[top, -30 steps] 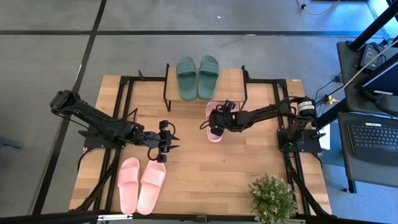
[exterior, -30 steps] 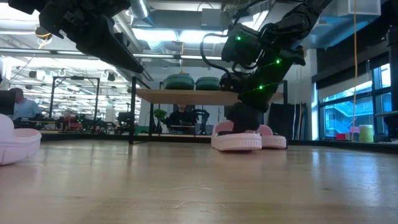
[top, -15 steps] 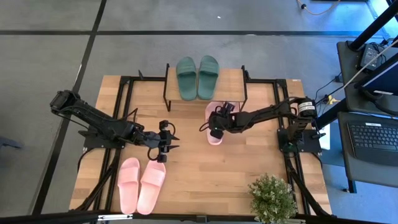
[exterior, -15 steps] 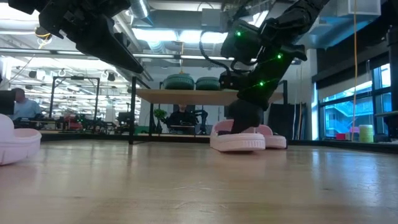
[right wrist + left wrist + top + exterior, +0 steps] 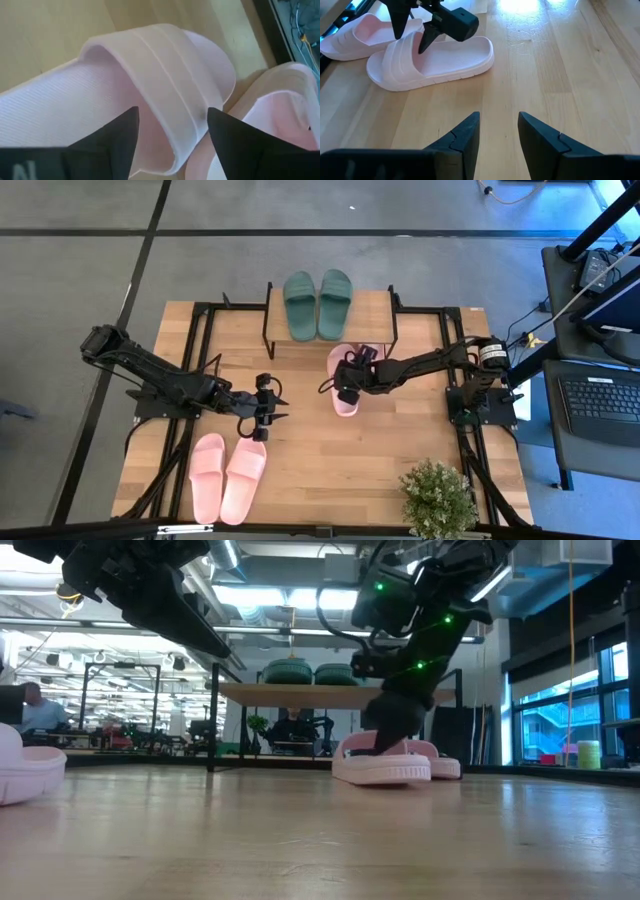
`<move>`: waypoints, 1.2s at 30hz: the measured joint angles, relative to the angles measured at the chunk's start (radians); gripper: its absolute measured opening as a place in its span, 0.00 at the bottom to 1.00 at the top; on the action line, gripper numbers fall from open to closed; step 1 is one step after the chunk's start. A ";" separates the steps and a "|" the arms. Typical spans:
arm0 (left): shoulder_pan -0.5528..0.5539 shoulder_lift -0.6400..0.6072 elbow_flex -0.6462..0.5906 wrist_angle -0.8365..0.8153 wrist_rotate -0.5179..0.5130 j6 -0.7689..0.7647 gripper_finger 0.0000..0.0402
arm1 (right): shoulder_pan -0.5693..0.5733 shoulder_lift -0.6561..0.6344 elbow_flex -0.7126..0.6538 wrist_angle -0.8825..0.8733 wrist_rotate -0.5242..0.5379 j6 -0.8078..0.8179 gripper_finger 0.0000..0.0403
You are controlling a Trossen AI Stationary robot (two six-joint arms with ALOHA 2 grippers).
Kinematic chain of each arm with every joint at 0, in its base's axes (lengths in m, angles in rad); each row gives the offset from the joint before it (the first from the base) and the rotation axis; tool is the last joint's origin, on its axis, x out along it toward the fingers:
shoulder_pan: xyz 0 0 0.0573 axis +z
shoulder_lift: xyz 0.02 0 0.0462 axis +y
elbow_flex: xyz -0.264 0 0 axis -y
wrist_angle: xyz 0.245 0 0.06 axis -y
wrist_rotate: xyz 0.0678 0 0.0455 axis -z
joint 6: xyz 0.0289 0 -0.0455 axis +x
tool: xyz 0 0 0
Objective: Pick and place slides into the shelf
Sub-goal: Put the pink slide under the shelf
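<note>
The shelf (image 5: 370,318) stands at the table's far middle, with the dark green pair of slides (image 5: 318,303) lying on its plank. Just in front of it a pink slide (image 5: 343,398) lies sole-down on the table, and my right gripper (image 5: 345,383) is part open around its strap. A second pink slide (image 5: 280,115) lies close beside it. My left gripper (image 5: 268,408) hovers open over bare table at centre left, with nothing between its fingers (image 5: 470,135). Another pink pair (image 5: 228,475) lies near the front left. My right gripper is at the pink slide's strap, by its side edge (image 5: 192,125). One finger (image 5: 117,137) is inside, under the strap over the footbed; the other (image 5: 235,140) is outside, between the two pink slides. The fingers slant down from the table's right. The slide's sole (image 5: 380,778) rests on the table.
A potted plant (image 5: 438,498) stands at the front right corner. Black frame rails (image 5: 205,340) run along the table's left and right sides. Bare wood (image 5: 330,460) lies between the front pink pair and the plant.
My right gripper has tipped a little, and the pink slide at it has shifted slightly toward the table's front, its sole still on the wood.
</note>
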 joint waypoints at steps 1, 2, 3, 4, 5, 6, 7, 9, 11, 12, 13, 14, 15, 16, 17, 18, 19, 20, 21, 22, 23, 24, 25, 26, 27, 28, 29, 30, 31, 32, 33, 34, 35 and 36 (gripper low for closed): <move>0.000 0.000 0.000 0.000 0.000 0.000 0.31 | 0.000 0.000 0.000 -0.007 -0.002 0.005 0.58; 0.000 0.000 0.000 0.000 0.000 0.000 0.31 | 0.000 0.000 0.000 -0.017 -0.010 0.008 0.58; 0.000 0.000 0.000 0.000 0.000 0.000 0.31 | 0.000 0.000 0.000 -0.022 -0.019 0.013 0.58; 0.000 0.000 0.000 0.000 0.000 0.000 0.31 | 0.000 0.000 0.001 -0.024 -0.030 0.021 0.59; 0.000 0.000 0.000 0.000 0.000 0.000 0.31 | 0.000 0.000 0.002 -0.024 -0.036 0.024 0.59; 0.000 0.000 0.000 0.000 0.000 0.000 0.31 | 0.002 0.000 0.002 -0.024 -0.038 0.024 0.59; 0.000 0.000 0.000 0.000 0.000 0.000 0.31 | 0.006 0.000 0.002 -0.024 -0.038 0.024 0.59; 0.000 0.000 0.000 0.000 0.000 0.000 0.31 | 0.011 0.000 0.002 -0.026 -0.042 0.027 0.59; 0.000 0.000 0.000 0.000 0.000 0.000 0.31 | 0.017 0.000 0.002 -0.029 -0.043 0.031 0.59; 0.000 0.000 0.000 0.000 0.000 0.000 0.31 | 0.021 0.000 0.002 -0.030 -0.044 0.035 0.59; 0.000 0.000 0.000 0.000 0.000 0.000 0.31 | 0.024 0.000 0.002 -0.031 -0.044 0.040 0.59; 0.000 0.000 0.000 0.000 0.000 0.000 0.31 | 0.028 0.000 0.002 -0.031 -0.044 0.043 0.59; 0.000 0.000 0.000 0.000 0.000 0.000 0.31 | 0.031 0.000 0.004 -0.037 -0.049 0.048 0.59; 0.000 0.000 0.000 0.000 0.000 0.000 0.31 | 0.035 0.000 0.011 -0.052 -0.051 0.051 0.59; 0.000 0.000 0.000 0.000 0.000 0.000 0.31 | 0.038 0.000 0.021 -0.070 -0.056 0.054 0.59; 0.000 0.000 0.000 0.000 0.000 0.000 0.31 | 0.042 0.000 0.030 -0.089 -0.059 0.054 0.59; 0.000 0.000 0.000 0.000 0.000 0.000 0.31 | 0.046 0.000 0.043 -0.111 -0.063 0.055 0.59; 0.000 0.000 0.000 0.000 0.000 0.000 0.31 | 0.053 0.000 0.058 -0.133 -0.067 0.055 0.59; 0.000 0.000 0.000 0.000 0.000 0.000 0.31 | 0.061 0.000 0.077 -0.150 -0.069 0.055 0.59; 0.000 0.000 0.000 0.000 0.000 0.000 0.31 | 0.068 0.000 0.097 -0.162 -0.070 0.055 0.59; 0.000 0.000 0.000 0.000 0.000 0.000 0.31 | 0.077 0.000 0.116 -0.176 -0.069 0.054 0.59; 0.000 0.000 0.000 -0.001 0.000 0.000 0.31 | 0.086 0.000 0.134 -0.196 -0.069 0.053 0.59; 0.000 0.000 0.000 -0.002 0.000 0.000 0.31 | 0.095 0.000 0.150 -0.217 -0.068 0.053 0.59; 0.000 0.000 0.000 -0.004 0.000 0.000 0.31 | 0.104 0.000 0.166 -0.238 -0.067 0.052 0.59; 0.000 0.000 0.000 -0.006 0.000 0.000 0.31 | 0.115 0.000 0.184 -0.259 -0.066 0.052 0.59; 0.000 0.000 0.000 -0.007 0.000 0.000 0.31 | 0.126 0.000 0.201 -0.280 -0.070 0.052 0.59; 0.000 0.000 0.000 -0.008 0.000 0.000 0.31 | 0.138 0.000 0.215 -0.300 -0.082 0.052 0.59; 0.000 0.000 0.000 -0.009 0.000 0.000 0.31 | 0.151 0.000 0.226 -0.313 -0.113 0.052 0.59; 0.000 0.000 0.000 -0.011 0.000 0.000 0.31 | 0.164 0.000 0.233 -0.319 -0.160 0.048 0.59; 0.000 0.000 0.000 -0.014 0.000 0.000 0.31 | 0.177 0.000 0.237 -0.319 -0.216 0.041 0.59; 0.000 0.000 0.000 -0.016 0.000 0.000 0.31 | 0.190 0.000 0.240 -0.313 -0.278 0.026 0.59; 0.000 0.000 0.000 -0.019 0.000 0.000 0.31 | 0.203 0.000 0.241 -0.305 -0.341 0.016 0.59; 0.000 0.000 0.000 -0.022 0.000 0.000 0.31 | 0.216 0.000 0.241 -0.291 -0.400 0.000 0.59; 0.000 0.000 0.000 -0.023 0.000 0.000 0.31 | 0.228 0.000 0.235 -0.266 -0.452 -0.005 0.59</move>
